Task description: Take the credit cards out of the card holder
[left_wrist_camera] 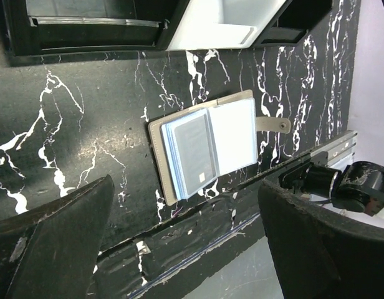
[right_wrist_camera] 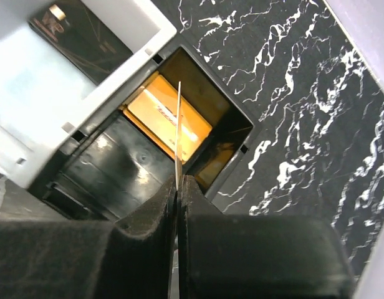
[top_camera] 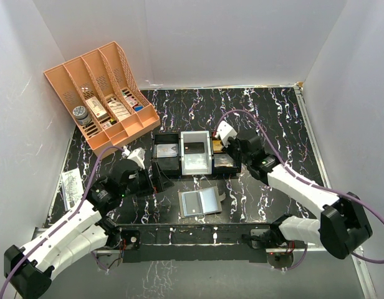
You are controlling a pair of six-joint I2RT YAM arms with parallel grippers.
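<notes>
The card holder [top_camera: 200, 202] [left_wrist_camera: 207, 146] lies open on the black marbled table, its tab to the right and a grey card [left_wrist_camera: 195, 149] in its pale-blue sleeve. My left gripper [top_camera: 153, 180] [left_wrist_camera: 186, 249] hangs open on the near left of it, with nothing between its fingers [left_wrist_camera: 55, 237]. My right gripper [top_camera: 222, 148] [right_wrist_camera: 179, 180] is shut on a thin credit card [right_wrist_camera: 179, 124] seen edge-on, held over the right black tray [top_camera: 232, 167]. A gold-orange card [right_wrist_camera: 167, 118] lies in that tray. A dark card [top_camera: 195, 147] [right_wrist_camera: 80, 37] lies in the white tray [top_camera: 196, 163].
A left black tray [top_camera: 167, 163] holds a greyish card. A peach rack [top_camera: 105, 87] with small boxes stands at the back left. A clear packet [top_camera: 70, 184] lies by the left wall. A metal rail [top_camera: 198, 233] runs along the near edge.
</notes>
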